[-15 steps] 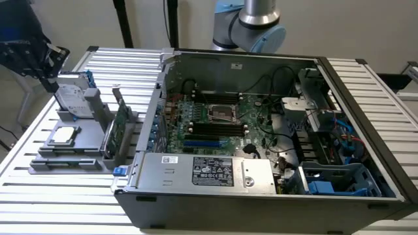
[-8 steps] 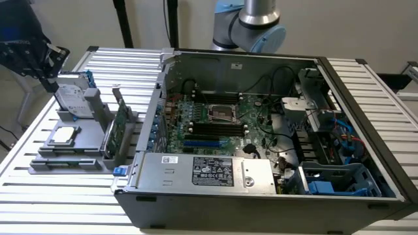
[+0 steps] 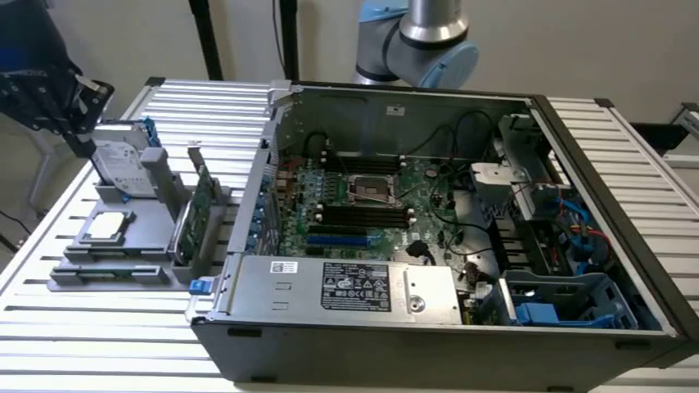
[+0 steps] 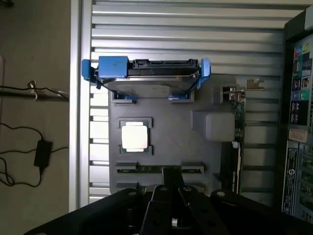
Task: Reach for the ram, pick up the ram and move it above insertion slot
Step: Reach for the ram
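Note:
The ram [image 4: 142, 169] is a thin green stick lying edge-up in the front slot of a grey parts holder [image 4: 171, 132]; in the exterior view the ram [image 3: 110, 269] sits low at the holder's near end. My gripper [image 3: 77, 139] hangs high above the holder's middle, on the near side of the hard drive, at the exterior view's left. In the wrist view the gripper [image 4: 173, 177] has its dark fingers [image 4: 166, 193] drawn together, shut on nothing, and their tips cover the middle of the ram from above.
The holder also carries a hard drive in a blue caddy [image 4: 146, 73], a silver processor [image 4: 134, 137] and an upright green expansion card [image 3: 195, 214]. An open computer case [image 3: 437, 213] with motherboard slots [image 3: 361, 214] stands to the exterior view's right on the slatted metal table [image 3: 98, 327].

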You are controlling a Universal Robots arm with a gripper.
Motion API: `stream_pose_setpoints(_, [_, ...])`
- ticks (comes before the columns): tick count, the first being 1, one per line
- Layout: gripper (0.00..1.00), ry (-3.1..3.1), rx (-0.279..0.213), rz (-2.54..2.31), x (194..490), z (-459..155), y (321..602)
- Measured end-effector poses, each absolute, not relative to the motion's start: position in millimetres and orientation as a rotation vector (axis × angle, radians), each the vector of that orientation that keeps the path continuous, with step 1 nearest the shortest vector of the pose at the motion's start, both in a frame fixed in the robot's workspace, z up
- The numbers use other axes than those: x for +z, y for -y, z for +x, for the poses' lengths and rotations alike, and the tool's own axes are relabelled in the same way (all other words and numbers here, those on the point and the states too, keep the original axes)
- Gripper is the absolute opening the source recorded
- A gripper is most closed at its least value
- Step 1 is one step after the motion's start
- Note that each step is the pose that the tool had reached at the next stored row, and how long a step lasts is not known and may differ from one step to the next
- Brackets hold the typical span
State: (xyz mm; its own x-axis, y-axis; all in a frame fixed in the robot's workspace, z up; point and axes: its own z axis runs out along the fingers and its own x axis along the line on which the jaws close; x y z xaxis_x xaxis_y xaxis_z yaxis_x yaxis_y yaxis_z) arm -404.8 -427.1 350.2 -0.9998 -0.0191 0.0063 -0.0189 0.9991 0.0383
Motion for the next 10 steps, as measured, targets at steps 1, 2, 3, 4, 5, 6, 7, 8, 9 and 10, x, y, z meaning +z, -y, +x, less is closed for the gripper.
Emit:
stream_pose_setpoints(1, [0.11,3.134,-0.06,0.03,350,-405,430])
stream_pose_setpoints(2, [0.11,3.134,-0.06,0.03,350,-405,433])
stream_pose_setpoints(3, [0.11,3.134,-0.06,0.031,350,-405,437])
stream_pose_setpoints(4, [0.11,3.134,-0.06,0.032,350,-405,440])
stream_pose_setpoints(5, [0.11,3.134,-0.06,0.033,350,-405,444])
stream_pose_setpoints(6, [0.11,3.134,-0.06,0.034,350,-405,447])
stream_pose_setpoints(7, [0.11,3.134,-0.06,0.035,349,-405,449])
stream_pose_setpoints(8, [0.11,3.134,-0.06,0.036,349,-405,452])
stream_pose_setpoints(9, [0.11,3.134,-0.06,0.038,348,-405,454])
stream_pose_setpoints(10, [0.11,3.134,-0.06,0.04,348,-405,456])
